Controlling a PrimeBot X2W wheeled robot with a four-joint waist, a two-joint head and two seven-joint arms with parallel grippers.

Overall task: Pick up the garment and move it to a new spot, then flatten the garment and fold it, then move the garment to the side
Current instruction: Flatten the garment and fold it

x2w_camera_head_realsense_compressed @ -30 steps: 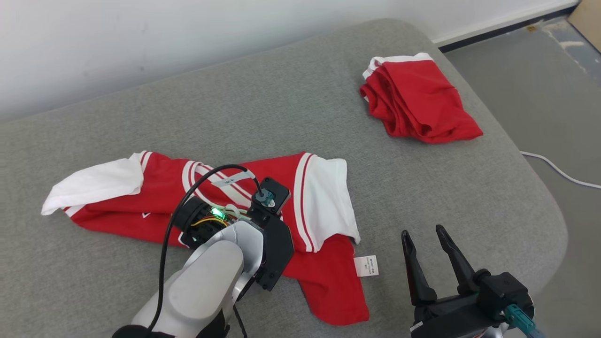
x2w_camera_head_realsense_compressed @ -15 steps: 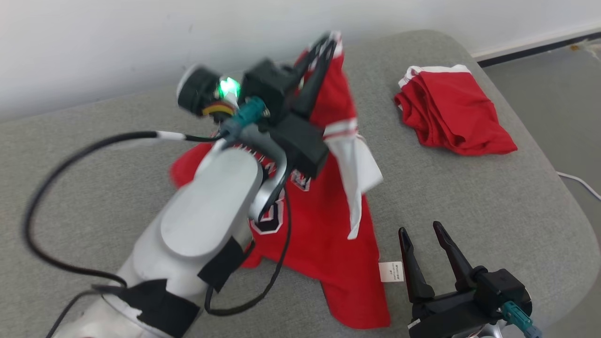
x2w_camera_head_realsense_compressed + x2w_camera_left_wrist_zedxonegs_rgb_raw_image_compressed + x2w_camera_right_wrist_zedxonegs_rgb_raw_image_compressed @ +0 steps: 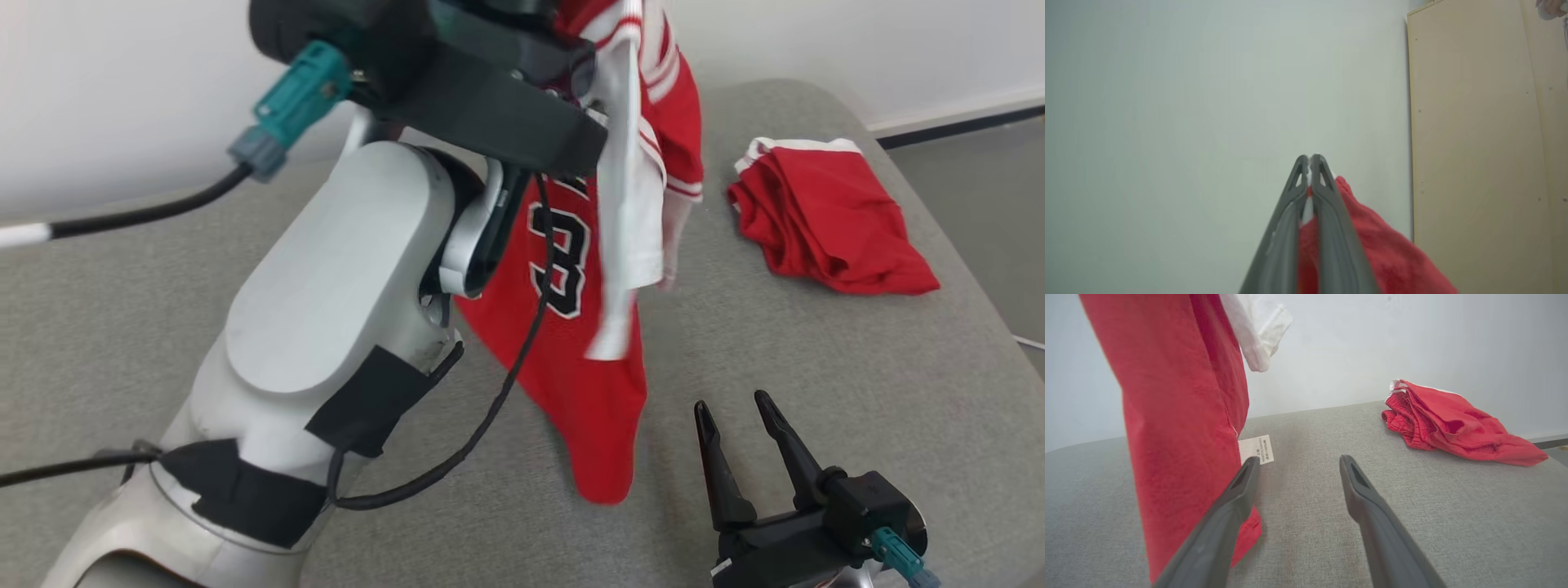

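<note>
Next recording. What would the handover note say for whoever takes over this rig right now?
Left gripper: shut on the red jersey, holding it up; its lower end hangs at the grey cushion, contact unclear.
Right gripper: open, empty, low beside the hanging jersey.
Second red garment: bunched at the cushion's far right.
Done: jersey lifted.
Left: set it down in a new spot, flatten, fold, move aside.

Head view looks down; low right wrist view shares the jersey (image 3: 600,408).
</note>
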